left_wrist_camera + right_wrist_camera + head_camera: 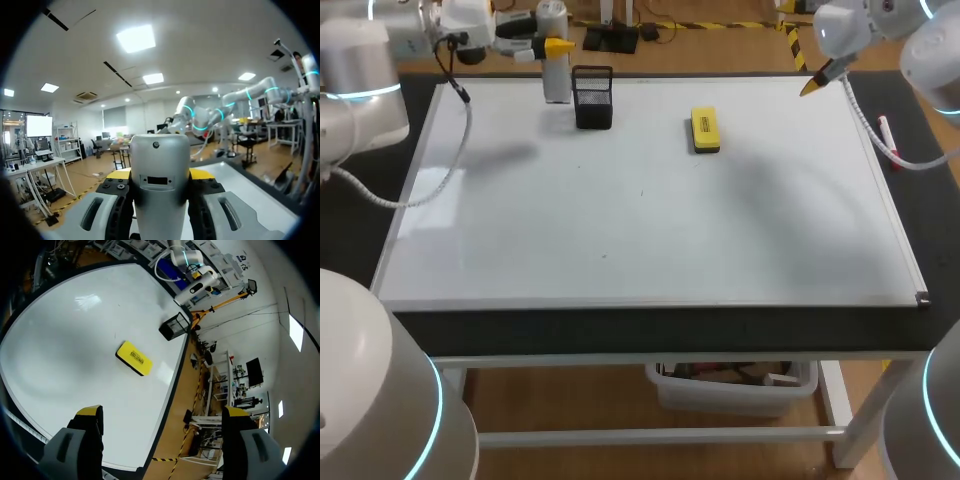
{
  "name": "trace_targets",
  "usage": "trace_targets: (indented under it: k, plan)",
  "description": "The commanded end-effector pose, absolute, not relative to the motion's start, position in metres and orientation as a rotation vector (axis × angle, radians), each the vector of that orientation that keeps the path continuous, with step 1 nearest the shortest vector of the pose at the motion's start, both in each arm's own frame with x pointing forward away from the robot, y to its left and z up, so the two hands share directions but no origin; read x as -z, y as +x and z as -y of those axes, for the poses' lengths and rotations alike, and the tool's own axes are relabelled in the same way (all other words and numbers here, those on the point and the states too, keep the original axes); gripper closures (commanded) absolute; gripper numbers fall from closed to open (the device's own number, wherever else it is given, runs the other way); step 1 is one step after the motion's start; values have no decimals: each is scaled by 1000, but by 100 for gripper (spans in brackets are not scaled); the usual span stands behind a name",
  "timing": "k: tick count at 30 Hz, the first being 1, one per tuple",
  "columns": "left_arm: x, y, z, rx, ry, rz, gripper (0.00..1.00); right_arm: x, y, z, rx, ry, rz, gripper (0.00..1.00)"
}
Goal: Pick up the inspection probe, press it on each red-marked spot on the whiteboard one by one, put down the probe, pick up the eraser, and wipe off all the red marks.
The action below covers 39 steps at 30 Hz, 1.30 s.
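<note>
Inspection probe (556, 80): silver cylinder, upright, far left of whiteboard (650, 220), pinched between left gripper (160, 176) fingers, just left of black mesh holder (592, 98).
Yellow eraser (705, 130): flat, far centre.
Right gripper (162, 415): fingers spread, far right corner.

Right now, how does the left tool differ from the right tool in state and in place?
The left tool is shut on the silver probe; the right tool is open and holds nothing. The left tool is near the whiteboard's far left corner, beside the black mesh holder; the right tool is near its far right corner. Both have yellow tips.
</note>
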<state>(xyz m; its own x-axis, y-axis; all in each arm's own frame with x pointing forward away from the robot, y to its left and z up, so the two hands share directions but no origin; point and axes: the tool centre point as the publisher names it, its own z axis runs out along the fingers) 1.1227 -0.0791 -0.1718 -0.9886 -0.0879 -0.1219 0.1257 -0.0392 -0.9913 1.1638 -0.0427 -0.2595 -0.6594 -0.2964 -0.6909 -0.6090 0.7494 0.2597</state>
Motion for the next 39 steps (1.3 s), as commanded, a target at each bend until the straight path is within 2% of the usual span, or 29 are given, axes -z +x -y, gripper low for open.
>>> trace_targets:
  k: [1, 39]
  plan:
    - [170, 1131, 82, 2192, 87, -2084, 100, 259, 1165, 43, -634, -681, -2308, 0]
    - [160, 1171, 121, 2315, 273, -2039, 100, 259, 1165, 43, -634, -681, -2308, 0]
